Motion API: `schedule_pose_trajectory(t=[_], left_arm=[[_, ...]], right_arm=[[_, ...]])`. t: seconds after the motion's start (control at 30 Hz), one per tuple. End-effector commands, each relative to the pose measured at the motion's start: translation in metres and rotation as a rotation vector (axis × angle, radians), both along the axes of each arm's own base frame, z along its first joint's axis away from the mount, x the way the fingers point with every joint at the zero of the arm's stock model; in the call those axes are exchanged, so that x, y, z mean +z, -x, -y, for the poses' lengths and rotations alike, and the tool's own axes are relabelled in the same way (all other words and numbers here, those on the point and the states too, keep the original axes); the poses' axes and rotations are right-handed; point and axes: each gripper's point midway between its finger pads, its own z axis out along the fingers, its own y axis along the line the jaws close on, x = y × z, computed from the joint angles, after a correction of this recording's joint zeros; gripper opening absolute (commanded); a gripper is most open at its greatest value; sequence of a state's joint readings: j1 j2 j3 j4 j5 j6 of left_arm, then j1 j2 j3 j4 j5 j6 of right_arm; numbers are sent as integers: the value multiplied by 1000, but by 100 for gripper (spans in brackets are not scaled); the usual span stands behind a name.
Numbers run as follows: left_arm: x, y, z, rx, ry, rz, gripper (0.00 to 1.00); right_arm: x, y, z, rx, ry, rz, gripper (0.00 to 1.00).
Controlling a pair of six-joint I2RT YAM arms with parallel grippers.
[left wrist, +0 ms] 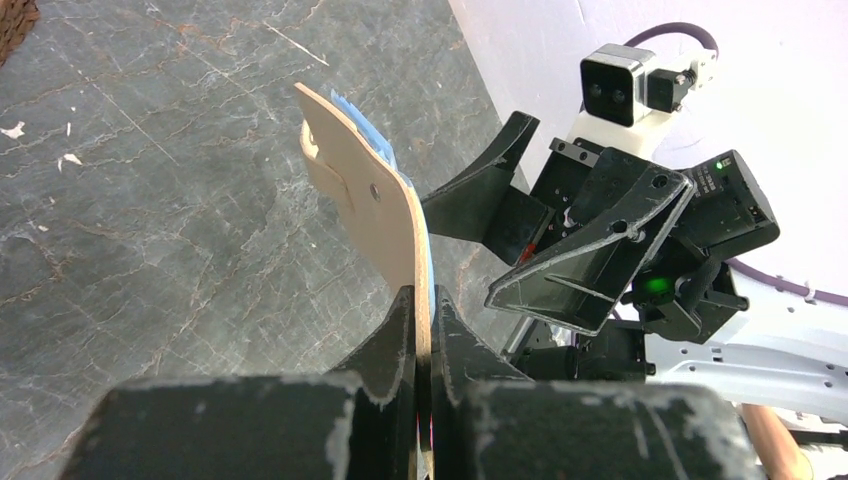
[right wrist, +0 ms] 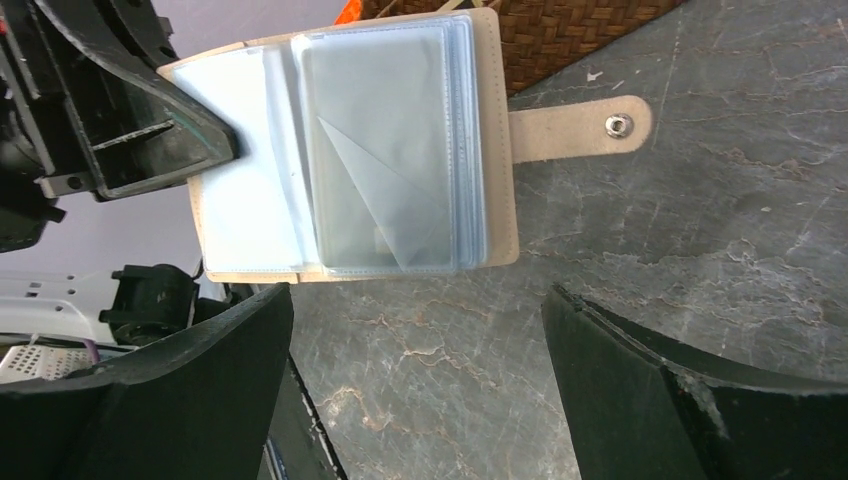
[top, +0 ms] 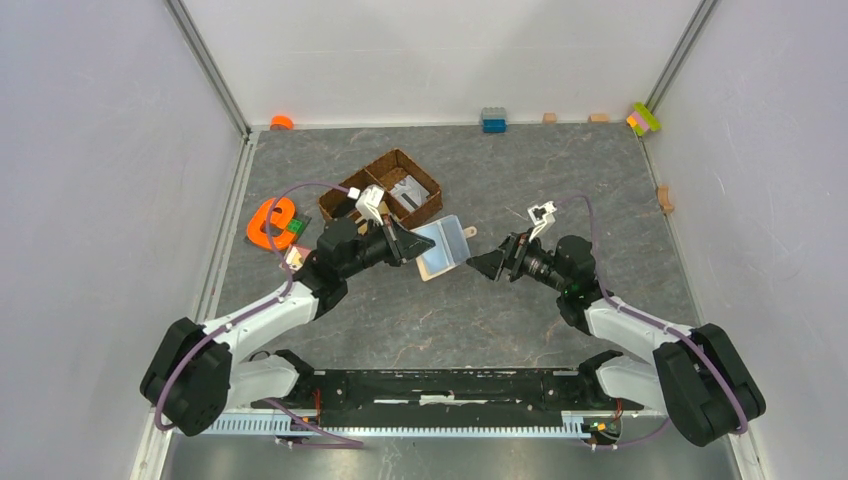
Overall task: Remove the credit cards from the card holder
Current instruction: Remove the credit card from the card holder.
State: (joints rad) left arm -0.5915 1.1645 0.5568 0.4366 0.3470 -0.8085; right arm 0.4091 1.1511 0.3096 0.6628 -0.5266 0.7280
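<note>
My left gripper (top: 415, 244) is shut on the left edge of the beige card holder (top: 442, 247) and holds it above the table, opened toward the right arm. In the left wrist view the card holder (left wrist: 362, 195) stands edge-on, pinched between the jaws of the left gripper (left wrist: 422, 305). In the right wrist view the card holder (right wrist: 395, 150) shows clear-grey sleeves and a snap tab (right wrist: 580, 128); no credit cards are plain in them. My right gripper (right wrist: 417, 300) is open just short of the holder, with nothing between its jaws. A small pinkish-cream flat piece (top: 293, 256) lies by the left arm; I cannot tell if it is a card.
A brown wicker basket (top: 352, 188) stands behind the left gripper. An orange letter-shaped toy (top: 268, 222) with a green block lies to its left. Small blocks (top: 493, 120) line the back wall and the right wall. White walls close in the grey table.
</note>
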Motion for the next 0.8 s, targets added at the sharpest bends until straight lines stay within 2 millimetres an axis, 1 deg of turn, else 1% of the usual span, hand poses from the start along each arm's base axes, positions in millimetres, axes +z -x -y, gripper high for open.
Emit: schedule_pose_trajectory(t=[0.0,0.17,0.27,0.43,0.6,0.77], left_arm=[[27,7,10,-67,95,88,2],[33,14,16,-120,136,101,2],[40,19,19,-149,174,114,2],[50,25,15,-157,199,153,2],[56,29,16,-176,228,165,2],[64,39,26,-271,304,153,2]], right_arm=[[16,3,-4,38,-59,55,98],[21,10,-11,88,-111,46,98],[13,7,-7,57,-98,11,98],[15,8,-3,37,-177,-41,98],[36,16,3,36,-317,-26,98],[50,22,0,80,-385,-23,98]])
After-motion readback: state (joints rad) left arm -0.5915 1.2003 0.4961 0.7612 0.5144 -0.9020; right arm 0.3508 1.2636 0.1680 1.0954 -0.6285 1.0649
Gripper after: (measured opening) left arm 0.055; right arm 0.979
